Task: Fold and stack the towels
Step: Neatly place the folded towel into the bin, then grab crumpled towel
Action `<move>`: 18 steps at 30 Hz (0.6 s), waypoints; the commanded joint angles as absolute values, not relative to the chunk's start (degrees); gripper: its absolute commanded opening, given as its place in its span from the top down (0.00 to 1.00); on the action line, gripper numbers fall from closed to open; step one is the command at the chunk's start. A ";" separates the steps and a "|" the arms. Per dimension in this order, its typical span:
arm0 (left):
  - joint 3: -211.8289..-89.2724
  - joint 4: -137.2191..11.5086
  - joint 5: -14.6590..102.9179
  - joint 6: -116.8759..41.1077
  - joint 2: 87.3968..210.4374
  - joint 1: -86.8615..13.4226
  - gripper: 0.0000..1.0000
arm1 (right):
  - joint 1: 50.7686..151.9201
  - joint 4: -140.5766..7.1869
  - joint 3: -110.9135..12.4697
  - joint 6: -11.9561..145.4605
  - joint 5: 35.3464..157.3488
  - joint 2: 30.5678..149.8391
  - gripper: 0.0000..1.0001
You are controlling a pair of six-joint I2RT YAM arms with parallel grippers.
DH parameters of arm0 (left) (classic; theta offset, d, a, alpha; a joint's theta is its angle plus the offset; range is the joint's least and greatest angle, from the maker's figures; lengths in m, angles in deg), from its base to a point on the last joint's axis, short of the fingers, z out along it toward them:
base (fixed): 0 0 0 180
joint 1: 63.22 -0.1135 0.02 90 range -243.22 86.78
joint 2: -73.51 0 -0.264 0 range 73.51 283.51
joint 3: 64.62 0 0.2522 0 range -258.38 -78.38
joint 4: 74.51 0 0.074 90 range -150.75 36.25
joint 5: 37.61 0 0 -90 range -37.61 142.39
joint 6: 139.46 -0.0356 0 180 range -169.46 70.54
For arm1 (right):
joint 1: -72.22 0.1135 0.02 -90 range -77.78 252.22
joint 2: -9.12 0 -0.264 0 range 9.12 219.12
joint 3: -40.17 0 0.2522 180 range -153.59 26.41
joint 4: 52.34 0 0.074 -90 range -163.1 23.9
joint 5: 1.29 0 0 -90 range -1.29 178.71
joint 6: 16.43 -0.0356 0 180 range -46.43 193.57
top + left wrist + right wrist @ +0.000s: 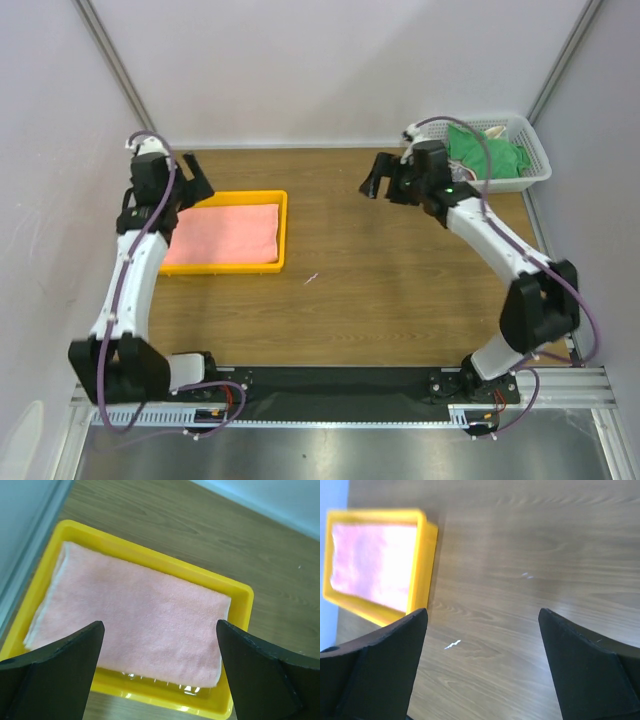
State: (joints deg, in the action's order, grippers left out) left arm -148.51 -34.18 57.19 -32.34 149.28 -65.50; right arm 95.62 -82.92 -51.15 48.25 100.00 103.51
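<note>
Pink towel (130,615): plain salmon, no pattern, paler strip along left edge. Tray (238,630) under it: bright yellow. Green towel (487,155): plain deep green. Basket (520,182): white mesh. Table (400,270): brown wood grain. My left fingers (60,675), right fingers (375,670): matte black. My arms (135,280): white, black joints.

No legible text, label or number anywhere
</note>
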 commanded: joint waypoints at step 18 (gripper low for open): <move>-118.29 -48.18 50.02 -22.40 112.28 -67.00 0.00 | 87.07 -64.10 -16.58 53.45 91.34 67.06 0.00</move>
